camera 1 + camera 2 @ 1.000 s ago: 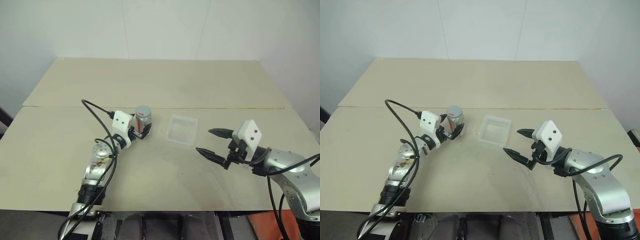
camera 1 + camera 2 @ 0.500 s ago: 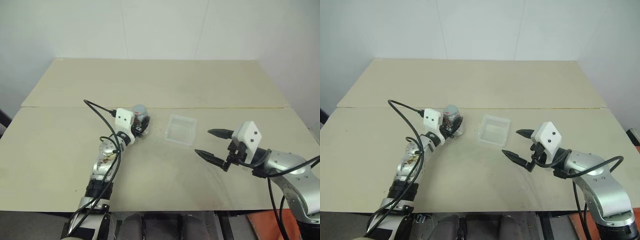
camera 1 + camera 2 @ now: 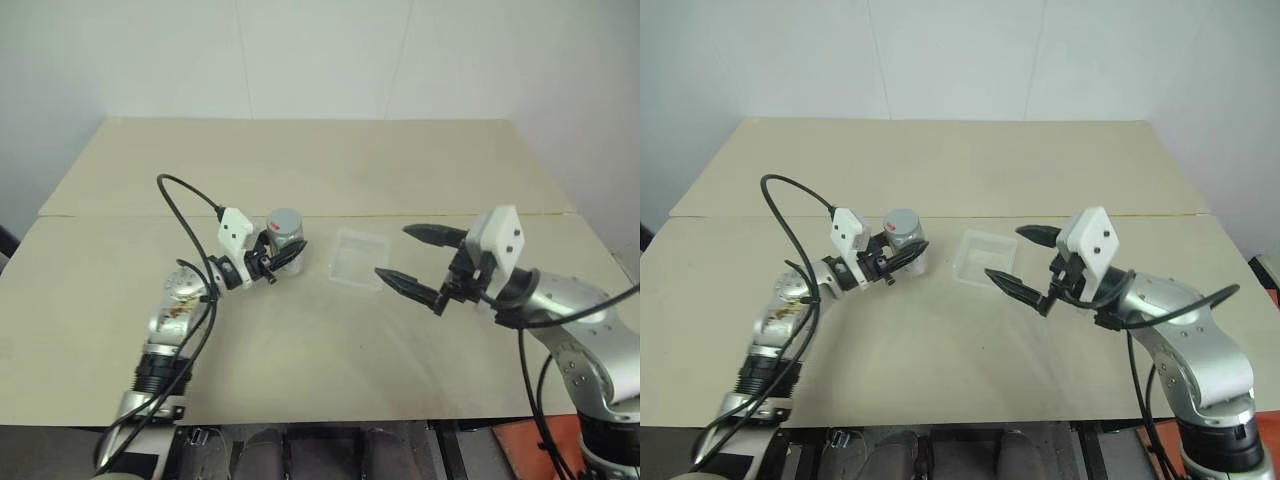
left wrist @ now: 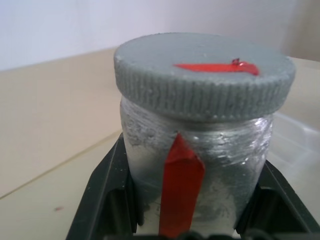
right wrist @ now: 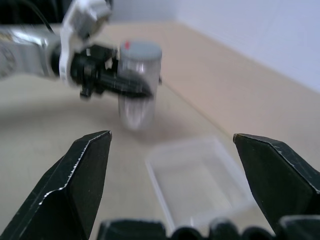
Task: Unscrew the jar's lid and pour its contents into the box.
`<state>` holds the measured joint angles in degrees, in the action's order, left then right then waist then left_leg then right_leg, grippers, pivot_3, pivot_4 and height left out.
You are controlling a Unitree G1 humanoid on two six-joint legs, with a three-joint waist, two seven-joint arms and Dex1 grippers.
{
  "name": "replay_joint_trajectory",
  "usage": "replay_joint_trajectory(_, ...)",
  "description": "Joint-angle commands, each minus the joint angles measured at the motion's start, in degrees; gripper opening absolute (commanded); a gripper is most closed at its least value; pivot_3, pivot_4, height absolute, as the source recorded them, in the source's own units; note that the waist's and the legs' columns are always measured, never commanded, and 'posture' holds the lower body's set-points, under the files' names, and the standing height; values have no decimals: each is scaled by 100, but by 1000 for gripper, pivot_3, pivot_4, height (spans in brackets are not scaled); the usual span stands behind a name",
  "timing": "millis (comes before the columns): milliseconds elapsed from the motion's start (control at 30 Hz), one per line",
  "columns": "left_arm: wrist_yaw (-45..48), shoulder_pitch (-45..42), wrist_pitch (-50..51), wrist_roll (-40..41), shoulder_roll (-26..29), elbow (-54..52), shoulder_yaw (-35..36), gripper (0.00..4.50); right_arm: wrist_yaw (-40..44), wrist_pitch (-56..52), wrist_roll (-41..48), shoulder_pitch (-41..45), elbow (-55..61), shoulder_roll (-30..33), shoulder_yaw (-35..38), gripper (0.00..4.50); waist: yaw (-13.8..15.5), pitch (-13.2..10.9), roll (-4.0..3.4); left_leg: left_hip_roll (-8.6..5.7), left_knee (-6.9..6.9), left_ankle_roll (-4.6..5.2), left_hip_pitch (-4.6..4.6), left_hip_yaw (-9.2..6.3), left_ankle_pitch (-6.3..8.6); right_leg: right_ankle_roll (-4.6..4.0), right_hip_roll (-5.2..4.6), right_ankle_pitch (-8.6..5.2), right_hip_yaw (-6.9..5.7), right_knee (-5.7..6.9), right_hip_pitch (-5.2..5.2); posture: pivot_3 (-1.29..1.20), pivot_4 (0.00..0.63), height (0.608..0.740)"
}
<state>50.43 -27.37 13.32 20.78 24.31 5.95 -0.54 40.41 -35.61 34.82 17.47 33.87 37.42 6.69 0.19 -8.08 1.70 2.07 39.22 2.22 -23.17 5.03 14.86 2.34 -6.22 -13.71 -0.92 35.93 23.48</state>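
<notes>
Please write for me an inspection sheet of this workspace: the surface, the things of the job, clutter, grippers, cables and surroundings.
Surface: beige table, a seam running across it behind the jar.
Jar: upright, held in the left gripper, silvery body with a red strip.
Lid: grey, ribbed, on the jar, a red mark on top.
Contents: cannot be seen through the jar.
Box: clear plastic, on the table to the right of the jar, apart from it, looks empty.
Clutter: nothing seen.
Left gripper: shut on the jar's body, below the lid.
Right gripper: open, holding nothing, in the air beside the box.
Cables: black cable looping over the left arm; another along the right arm.
Surroundings: plain white wall behind the table.
</notes>
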Motion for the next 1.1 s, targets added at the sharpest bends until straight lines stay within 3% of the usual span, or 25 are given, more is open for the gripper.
replay_joint_trajectory(33,963,-76,114,388,313,-518,-173,1928,-120,-240,390,302,195,-234,-236,4500,16,0,0,0,0,1,-1,0,0,0,0,0,-1,1,-1,0,150,740)
replay_joint_trajectory(133,1325,47,-51,415,386,-678,-287,1928,-226,-281,389,523,178,-502,-575,4500,44,0,0,-1,1,3,-8,1,2,0,0,0,-2,7,-3,0,150,740)
replay_joint_trajectory(500,1419,30,-253,287,-125,-524,-637,1928,-310,-154,-219,1076,-289,-1009,-1518,4500,37,0,0,-1,5,4,-6,0,2,0,0,0,-3,6,-2,0,150,740)
replay_joint_trajectory(967,1547,-8,-375,221,-282,-418,-730,1928,-248,-52,-458,1036,-624,-1196,-1528,4500,38,0,0,-1,5,5,-10,0,3,0,0,0,-4,6,-2,0,150,740)
replay_joint_trajectory(1100,1566,20,-357,228,-278,-442,-739,1928,-247,-30,-420,1023,-645,-1259,-1478,3662,37,0,-1,-1,5,5,-10,0,3,0,0,0,-4,7,-1,0,150,740)
